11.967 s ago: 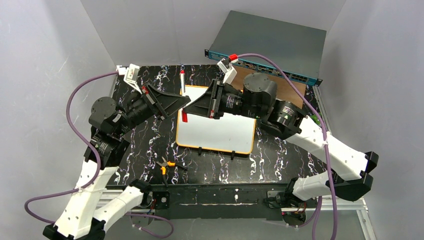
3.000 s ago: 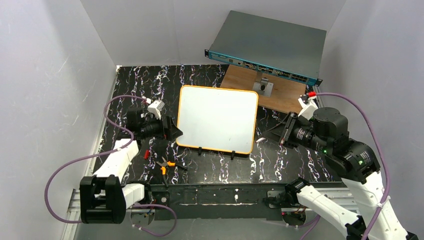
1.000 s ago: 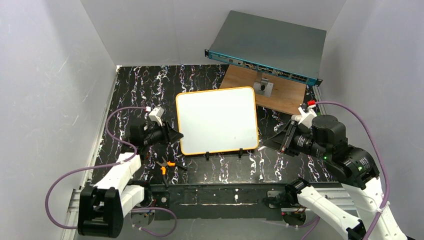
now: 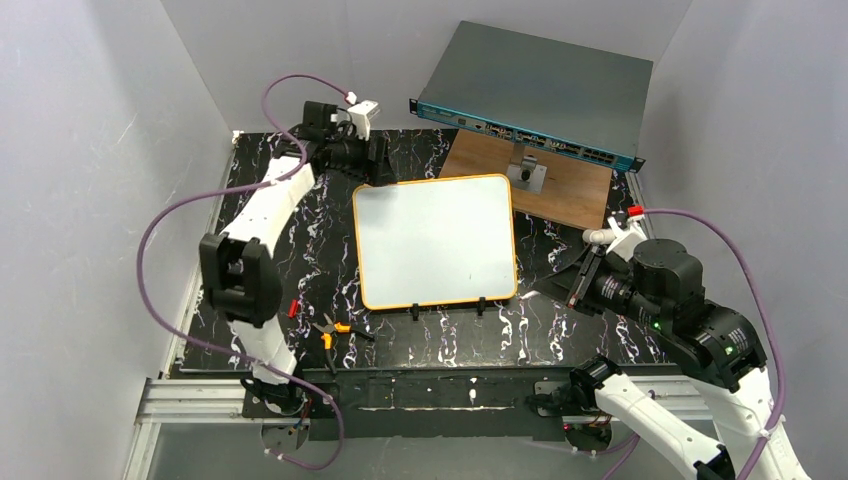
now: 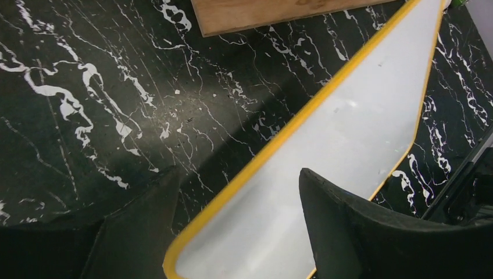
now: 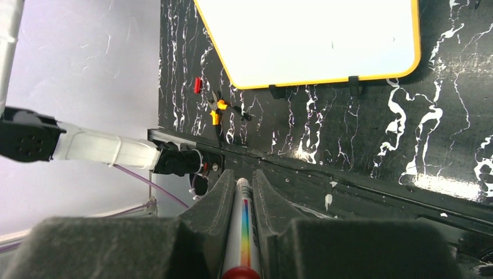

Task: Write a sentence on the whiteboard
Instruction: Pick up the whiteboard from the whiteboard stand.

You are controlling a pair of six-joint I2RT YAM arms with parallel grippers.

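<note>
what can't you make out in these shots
1. Marker: right wrist view shows only a strip between the right gripper's fingers; top view, only its white tip shows.
2. Whiteboard specks: too small to read, every view.

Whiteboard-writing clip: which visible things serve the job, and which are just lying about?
Job in hand:
- flat white whiteboard with orange rim, blank
- white marker with rainbow stripe, clamped in the right tool

Lying about:
- orange-handled pliers
- grey rack-mount box with teal front
- brown wooden board
</note>
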